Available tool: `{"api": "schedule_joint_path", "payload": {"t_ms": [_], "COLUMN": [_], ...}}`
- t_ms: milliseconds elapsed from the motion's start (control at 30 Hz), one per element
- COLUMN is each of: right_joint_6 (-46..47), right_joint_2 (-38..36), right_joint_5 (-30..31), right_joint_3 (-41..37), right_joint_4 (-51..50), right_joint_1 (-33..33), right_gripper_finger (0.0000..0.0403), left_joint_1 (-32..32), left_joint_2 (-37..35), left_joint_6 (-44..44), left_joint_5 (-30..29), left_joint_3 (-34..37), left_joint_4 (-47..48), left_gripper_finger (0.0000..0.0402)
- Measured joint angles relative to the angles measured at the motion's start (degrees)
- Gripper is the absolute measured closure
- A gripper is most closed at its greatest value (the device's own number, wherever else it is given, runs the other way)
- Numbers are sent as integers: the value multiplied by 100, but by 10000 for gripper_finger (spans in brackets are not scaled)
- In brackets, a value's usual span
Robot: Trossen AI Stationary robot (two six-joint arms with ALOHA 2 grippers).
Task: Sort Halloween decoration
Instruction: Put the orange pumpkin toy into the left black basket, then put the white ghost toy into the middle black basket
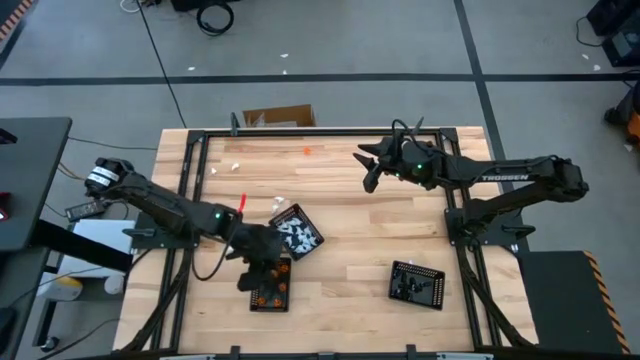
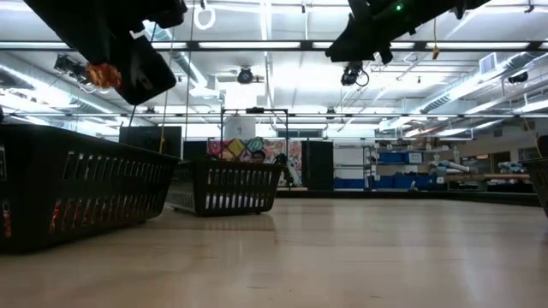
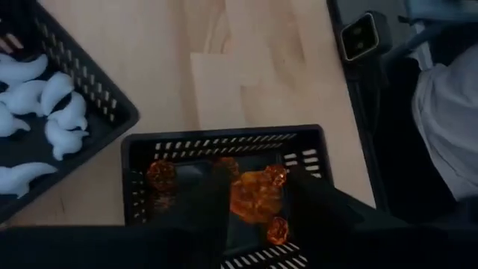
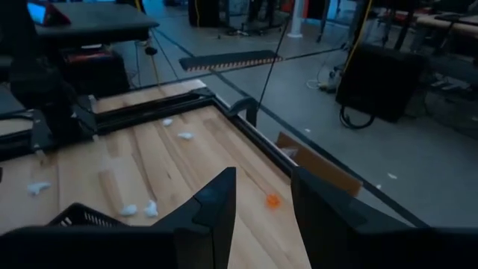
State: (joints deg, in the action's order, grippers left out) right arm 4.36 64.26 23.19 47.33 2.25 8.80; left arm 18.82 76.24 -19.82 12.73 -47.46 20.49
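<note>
While the left gripper (image 3: 258,217) is held directly above a black tray (image 1: 270,285) near the front of the table (image 1: 350,240), its fingers are seen apart in the left wrist view, and an orange piece is between them. Inside this tray, several orange pieces (image 3: 254,196) are collected, some round and knobbly. Just beside it, a second black tray (image 1: 297,231) is placed at an angle, and white pieces (image 3: 45,112) are gathered in it. A third black tray (image 1: 417,284) is set well apart, toward the right side, and dark pieces are contained in it, though their shape cannot be told. Near the far edge of the table, one orange piece (image 4: 272,200) and a few white pieces (image 4: 184,136) are left loose on the wood. The right gripper (image 4: 258,217) is held high over that far part, with its fingers apart and empty.
</note>
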Motion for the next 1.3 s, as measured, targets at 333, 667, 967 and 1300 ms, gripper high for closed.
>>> {"api": "schedule_joint_path", "payload": {"t_ms": [333,667,967,1300], "right_joint_6": [-18,-151,-180,-199], "right_joint_2": [14,16,27,29], "right_joint_5": [-34,-34,-58,-79], "right_joint_3": [-2,-2,0,0], "right_joint_4": [26,64,201,198], "right_joint_1": [0,-2,-42,-44], "right_gripper_finger": [268,268,268,268], "left_joint_1": [1,253,593,379], "left_joint_2": [0,-315,-397,-388], "left_joint_6": [-457,-831,-1397,-1557], "left_joint_5": [-57,-1029,-1805,-1783], "left_joint_3": [-12,-17,477,1419], "left_joint_4": [1441,2662,3767,2886], "left_gripper_finger": [165,191,213,214]}}
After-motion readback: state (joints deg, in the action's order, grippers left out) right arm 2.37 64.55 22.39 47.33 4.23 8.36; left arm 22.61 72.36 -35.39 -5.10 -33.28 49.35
